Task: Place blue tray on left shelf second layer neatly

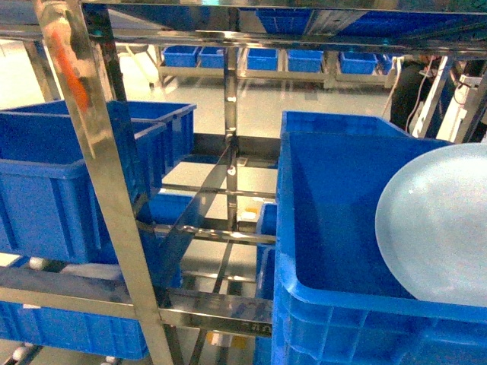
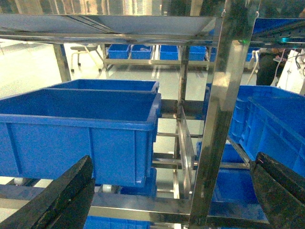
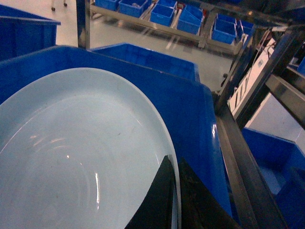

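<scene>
Blue tray (image 3: pixel 76 157) gripped at rim by right jaws (image 3: pixel 175 202), tilted over right-hand crate (image 1: pixel 335 228). Left jaws (image 2: pixel 162 195) spread wide, empty. Best swung leftward, clearing steel post (image 1: pixel 99 175), levelled before left shelf second layer (image 1: pixel 76 293).

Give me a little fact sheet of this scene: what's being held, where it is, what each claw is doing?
Held item: pale sky-blue round glossy plastic tray
Holder: right gripper, shut on the tray's rim
Tray position: tilted over a deep royal-blue plastic crate, on the right
Left gripper: open, holding nothing
Facing it: shiny stainless-steel rack holding another blue crate
</scene>
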